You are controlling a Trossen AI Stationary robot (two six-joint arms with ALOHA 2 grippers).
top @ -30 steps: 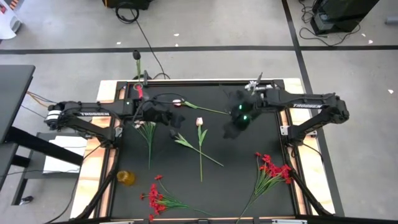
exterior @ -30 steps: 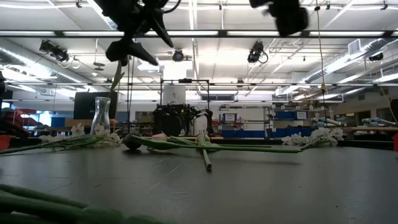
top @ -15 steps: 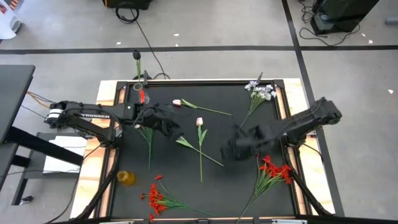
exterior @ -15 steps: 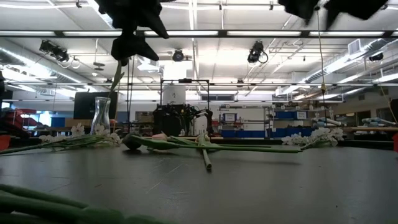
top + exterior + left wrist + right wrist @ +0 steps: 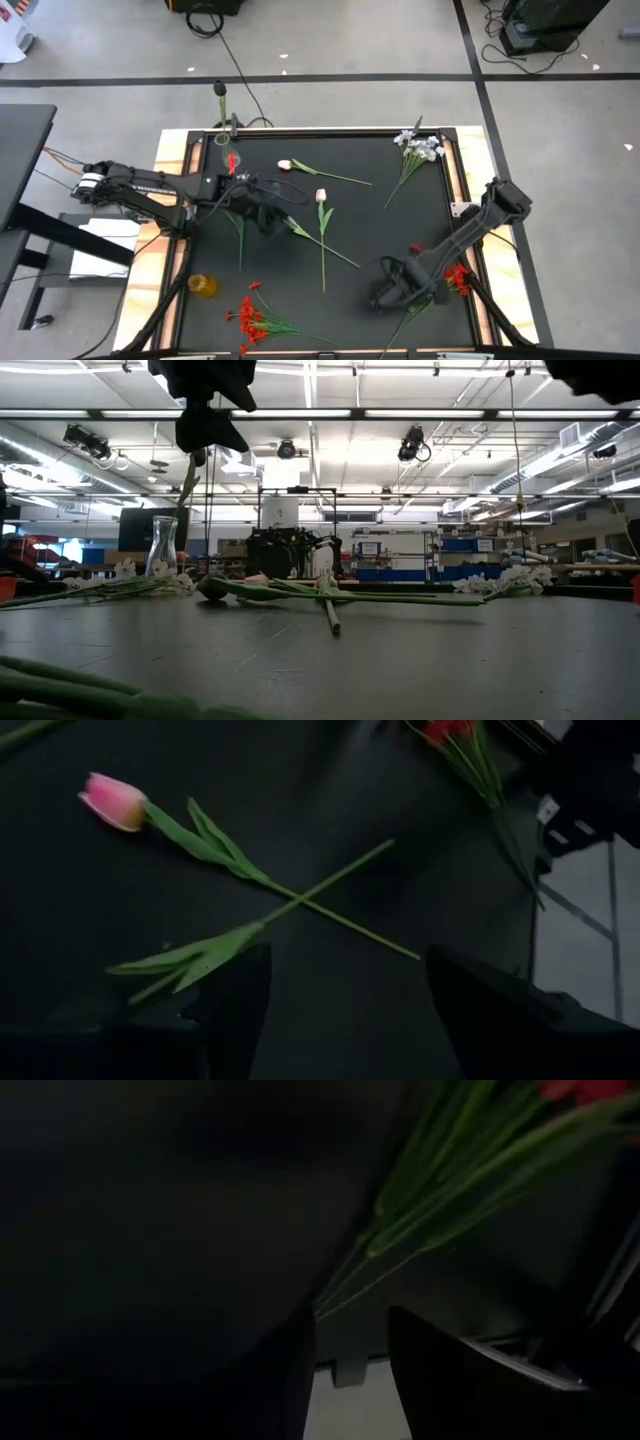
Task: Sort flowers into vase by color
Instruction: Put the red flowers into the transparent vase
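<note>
From above, I see my left pincer (image 5: 268, 213) over the dark bench (image 5: 390, 230), left of centre, fingers parted and empty beside a pink tulip (image 5: 321, 196) lying mid-bench. A second tulip (image 5: 284, 165) lies toward the far edge. My right pincer (image 5: 385, 293) sits low at the near right, by the stems of a red spray (image 5: 445, 272); it seems slightly open and holding nothing, though that view is dim. White blossoms (image 5: 420, 146) lie in the far right corner, more red sprays (image 5: 247, 315) near left.

Matt black table (image 5: 400, 230), clear glass vase (image 5: 163, 547)
</note>
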